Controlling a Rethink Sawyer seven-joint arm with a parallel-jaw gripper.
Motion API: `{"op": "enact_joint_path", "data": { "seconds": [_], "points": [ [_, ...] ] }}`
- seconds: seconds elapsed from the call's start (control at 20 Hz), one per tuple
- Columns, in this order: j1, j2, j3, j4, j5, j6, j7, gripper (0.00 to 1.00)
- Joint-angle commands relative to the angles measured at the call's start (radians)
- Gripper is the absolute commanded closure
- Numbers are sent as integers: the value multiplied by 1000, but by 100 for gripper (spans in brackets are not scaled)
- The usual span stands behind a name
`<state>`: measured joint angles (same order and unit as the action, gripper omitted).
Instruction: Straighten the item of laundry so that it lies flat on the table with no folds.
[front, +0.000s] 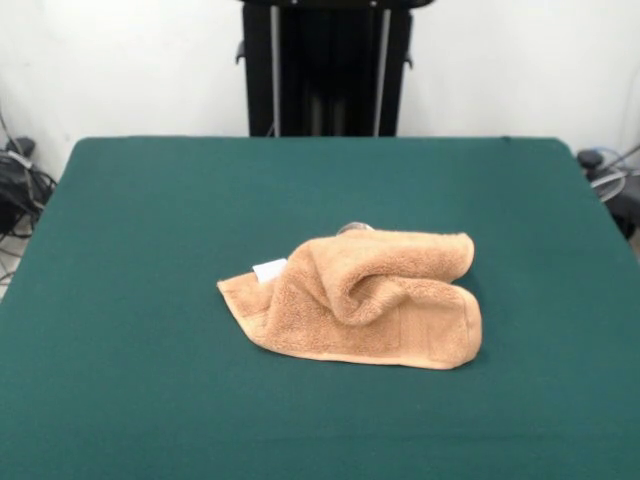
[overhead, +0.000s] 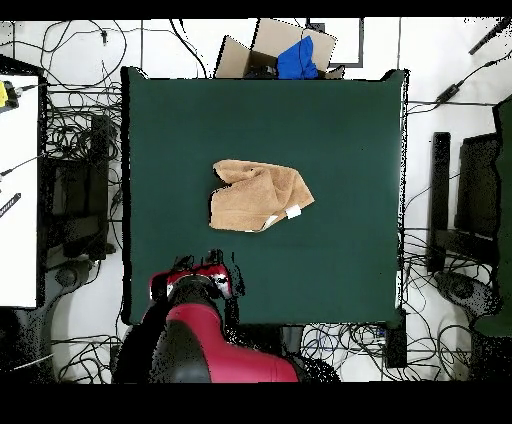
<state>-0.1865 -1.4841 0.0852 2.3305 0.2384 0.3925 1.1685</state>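
The item of laundry is an orange-tan terry towel lying crumpled a little right of the middle of the green table. Its upper layer is bunched into thick rolled folds over a flatter lower layer. A white tag sticks out at its left edge. From above, the towel shows as an uneven folded patch with the tag at one corner. The red arm is drawn back at the table's edge, and its gripper sits well apart from the towel, too dark to read. The front view shows no gripper.
A small grey rounded bit peeks out behind the towel's far edge. A cardboard box with blue cloth stands beyond one table edge. Cables and black equipment line the floor on both sides.
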Motion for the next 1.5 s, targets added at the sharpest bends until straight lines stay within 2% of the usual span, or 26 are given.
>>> {"op": "enact_joint_path", "data": {
  "seconds": [0.05, 0.35, 0.65, 0.7, 0.75, 0.85, 0.95, 1.15, 1.5],
  "points": [
    [-7, 96, -3, -181, -220, 539, 162, 0],
    [-14, 92, -23, -148, -196, 463, 211, 0],
    [-27, 97, -56, -41, -93, 239, 244, 0],
    [-39, 97, -42, -3, -25, 157, 210, 0],
    [-38, 97, -47, -4, -34, 149, 228, 0],
    [-46, 84, -32, 32, 6, 77, 191, 0],
    [-66, 62, 5, 69, 43, -7, 108, 0],
    [-42, 69, -7, 40, -46, -29, 141, 0],
    [58, 121, -116, -43, -153, 259, 323, 0]
  ]
}}
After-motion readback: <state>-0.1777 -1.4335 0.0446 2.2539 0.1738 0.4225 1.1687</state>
